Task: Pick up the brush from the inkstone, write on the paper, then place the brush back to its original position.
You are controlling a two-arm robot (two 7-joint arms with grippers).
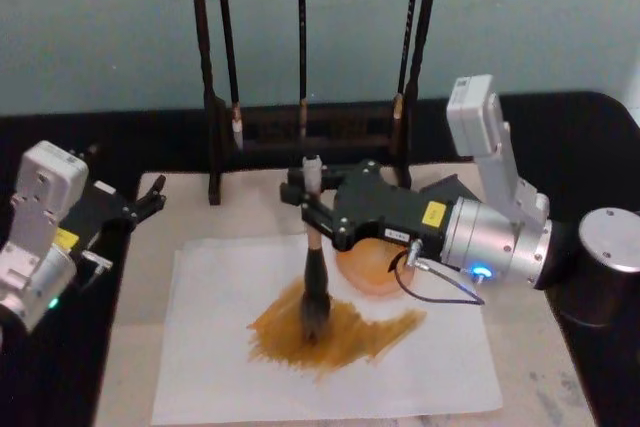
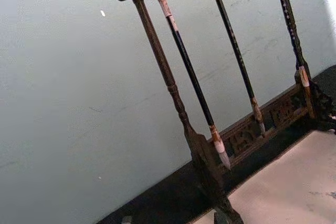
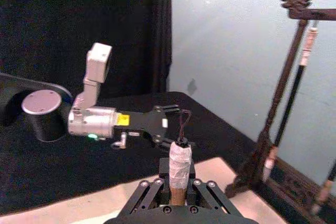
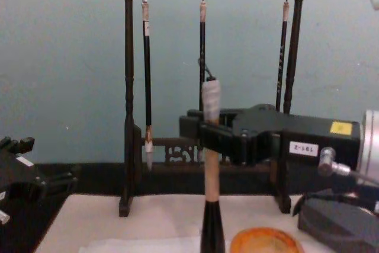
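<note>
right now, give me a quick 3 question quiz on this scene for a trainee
1. True or false: the brush lies flat on the paper.
2. How many thin brushes hang from the rack? A two, B three, C five
3. The ___ gripper grips the brush.
Key: 1 false, it stands upright. 2 B. 3 right; the right gripper holds it, the left gripper sits open by the mat.

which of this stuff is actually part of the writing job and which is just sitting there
In the job:
- brush, upright in the right gripper, bristles down on the paper
- paper, with brown strokes on it
- orange dish beside the brush

Just lying about:
- rack with thin brushes hanging
- mat under the paper
- left gripper, idle at the left
</note>
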